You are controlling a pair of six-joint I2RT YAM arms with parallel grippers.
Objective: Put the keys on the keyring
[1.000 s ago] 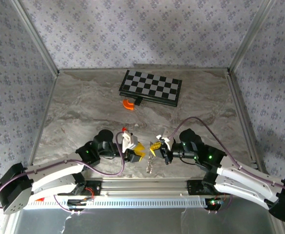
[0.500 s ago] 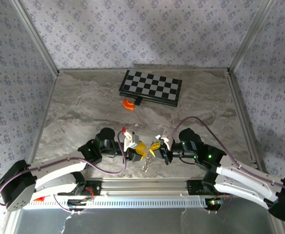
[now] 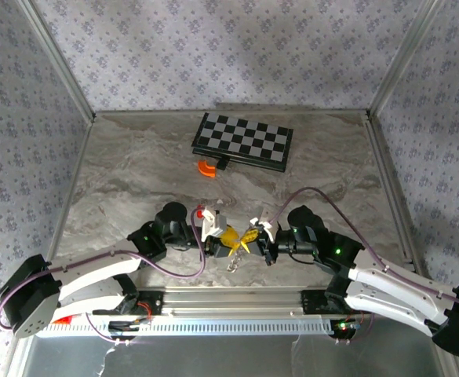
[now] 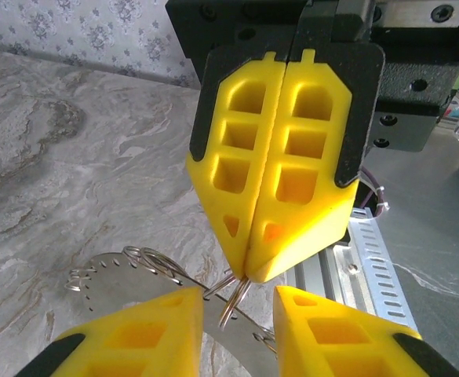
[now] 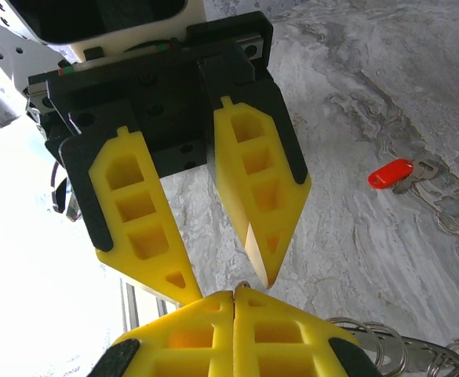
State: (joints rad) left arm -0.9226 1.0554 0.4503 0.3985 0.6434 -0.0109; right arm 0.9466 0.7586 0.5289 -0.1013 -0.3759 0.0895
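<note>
My right gripper [image 3: 250,236] is shut on the keyring [image 4: 233,302], a thin silver wire ring pinched at its top between the tips. A curved silver plate with small wire rings along its edge hangs from the ring just above the table's near edge [image 3: 233,264]. My left gripper [image 3: 227,239] faces the right one tip to tip. Its jaws are open, one finger [image 4: 135,338] on each side of the ring. In the right wrist view my right gripper [image 5: 234,295] is shut, with the left gripper's fingers [image 5: 139,212] spread above it. The red-headed key [image 5: 389,174] lies apart on the marble [image 3: 201,210].
A black-and-white chessboard [image 3: 243,141] lies at the back, with an orange curved piece [image 3: 206,167] in front of it. The aluminium base rail [image 3: 237,298] runs right below the grippers. Patterned walls and metal posts enclose the table.
My left gripper has moved right until its fingers straddle the ring, and its jaws have narrowed a little. The hanging plate shifted slightly left. The right gripper has stayed shut in place.
</note>
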